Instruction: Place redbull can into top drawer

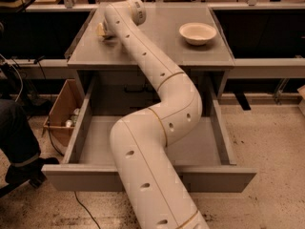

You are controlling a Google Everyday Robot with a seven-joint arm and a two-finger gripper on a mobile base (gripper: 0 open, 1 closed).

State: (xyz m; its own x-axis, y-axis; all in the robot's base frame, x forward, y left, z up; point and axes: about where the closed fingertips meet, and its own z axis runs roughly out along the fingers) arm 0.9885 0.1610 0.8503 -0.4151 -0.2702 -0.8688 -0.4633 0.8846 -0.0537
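- The top drawer (217,179) of the grey cabinet (209,56) stood pulled well out toward the near side, its broad front panel closest to me.
- Its flat grey floor showed on the left and on the right of the robot's cream arm (162,128), which crossed over the drawer from the near edge. I saw nothing lying on those parts of the floor.
- The arm bent above the drawer and reached up to the far left corner of the cabinet top.
- The gripper (103,32) was low over that far left corner, mostly tucked behind the wrist; I could not tell whether it was open or closed, or whether it held anything.
- A pale yellowish finger of the gripper showed on the left.
- The redbull can I could not make out; the wrist covered that spot.
- A cream bowl (197,33) sat on the far right of the top, well apart from the gripper.
- On the floor to the left a cardboard box (59,109) stood against the drawer's side, with a few small pale items (72,119) inside.
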